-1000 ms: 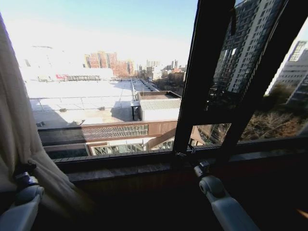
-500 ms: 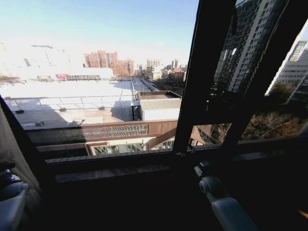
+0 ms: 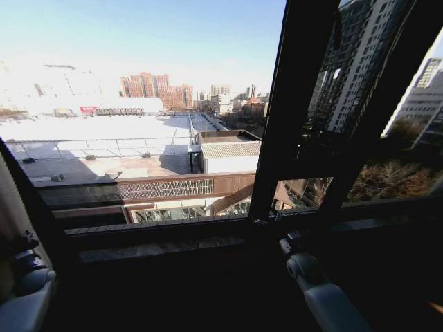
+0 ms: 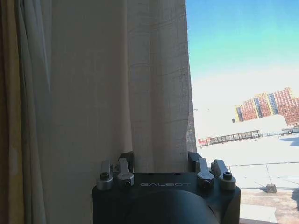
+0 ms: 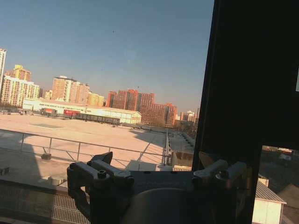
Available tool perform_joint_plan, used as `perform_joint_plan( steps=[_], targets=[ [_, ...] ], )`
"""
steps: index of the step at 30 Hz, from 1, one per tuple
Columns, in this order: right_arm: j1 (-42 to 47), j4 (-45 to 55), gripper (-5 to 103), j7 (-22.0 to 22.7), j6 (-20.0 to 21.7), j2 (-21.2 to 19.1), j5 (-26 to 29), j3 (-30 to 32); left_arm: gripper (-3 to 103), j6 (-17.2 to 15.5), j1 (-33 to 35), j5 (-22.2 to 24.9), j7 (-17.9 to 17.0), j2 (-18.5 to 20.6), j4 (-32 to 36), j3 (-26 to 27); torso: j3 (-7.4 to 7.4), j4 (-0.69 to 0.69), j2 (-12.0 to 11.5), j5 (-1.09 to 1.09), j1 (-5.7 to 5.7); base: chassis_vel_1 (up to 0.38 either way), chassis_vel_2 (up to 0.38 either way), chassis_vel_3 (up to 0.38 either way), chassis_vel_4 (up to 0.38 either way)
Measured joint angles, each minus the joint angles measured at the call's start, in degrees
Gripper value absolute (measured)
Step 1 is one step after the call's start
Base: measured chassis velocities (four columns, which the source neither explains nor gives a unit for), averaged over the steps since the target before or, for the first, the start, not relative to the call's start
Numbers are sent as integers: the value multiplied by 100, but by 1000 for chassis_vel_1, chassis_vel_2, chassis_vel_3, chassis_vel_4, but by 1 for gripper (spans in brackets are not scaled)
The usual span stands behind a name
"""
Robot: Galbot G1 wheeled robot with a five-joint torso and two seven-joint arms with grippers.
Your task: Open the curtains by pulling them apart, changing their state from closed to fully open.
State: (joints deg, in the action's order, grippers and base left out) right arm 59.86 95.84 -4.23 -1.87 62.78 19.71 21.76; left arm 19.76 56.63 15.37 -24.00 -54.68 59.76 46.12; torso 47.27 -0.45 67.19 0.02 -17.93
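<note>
Curtain (image 4: 117,84) is hanging right in front of the left gripper (image 4: 161,163), folds running straight up, fabric sitting between its open fingers (image 4: 122,164) but I can't tell if they're pinching it. Right gripper (image 5: 156,170) is idling by the window frame (image 3: 291,138), fingers spread on nothing, so left is way nearer.
</note>
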Motion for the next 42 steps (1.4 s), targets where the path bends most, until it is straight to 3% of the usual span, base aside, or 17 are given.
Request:
perform_joint_plan(
  steps=[3,5,6,9,10,11,15,17,19,20,22,26,42],
  targets=[
    [0,0,100,0,0,0,0,0,71,-37,472,-66,-7,-351,693,53,0,-1,0,-3,0,0,0,0,0],
    [0,0,100,1,0,0,0,0,76,-55,710,-82,18,-485,1033,64,0,0,0,0,-1,0,0,0,0],
    [0,0,100,1,0,0,0,0,76,-61,911,-80,89,-590,1324,64,0,1,0,-1,0,0,0,0,0],
    [0,0,100,0,0,0,0,0,92,-51,1385,56,484,-796,2133,26,-1,1,0,1,0,0,0,0,0],
    [0,0,100,0,0,0,0,0,92,-51,1385,56,484,-796,2133,26,-1,1,0,1,0,0,0,0,0],
    [0,0,100,1,0,0,0,0,97,-27,1527,214,723,-842,2398,-6,0,0,0,0,0,0,0,0,0],
    [0,0,100,0,0,0,0,0,100,54,1811,937,1723,-910,2864,-85,0,-1,0,0,0,0,0,0,0],
    [0,0,100,0,0,0,0,0,100,26,1846,1082,1864,-922,2913,-85,0,0,0,-1,0,0,0,0,0],
    [0,0,100,0,0,0,0,0,100,-303,1931,1560,2148,-978,3075,-21,0,0,0,-2,0,0,0,0,0],
    [0,0,100,0,0,0,0,0,100,-303,1931,1560,2148,-978,3075,-21,0,0,0,-2,0,0,0,0,0],
    [0,0,100,0,0,0,0,0,100,-608,1967,1900,2267,-1015,3161,59,0,1,0,-2,0,0,0,0,0],
    [0,0,100,1,0,0,0,0,100,-813,1975,2022,2355,-1023,3171,149,0,0,0,-1,0,0,0,0,0],
    [0,0,100,0,0,0,0,0,100,-846,1915,1650,2411,-996,3101,210,0,1,0,-3,0,0,0,0,0]
  ],
)
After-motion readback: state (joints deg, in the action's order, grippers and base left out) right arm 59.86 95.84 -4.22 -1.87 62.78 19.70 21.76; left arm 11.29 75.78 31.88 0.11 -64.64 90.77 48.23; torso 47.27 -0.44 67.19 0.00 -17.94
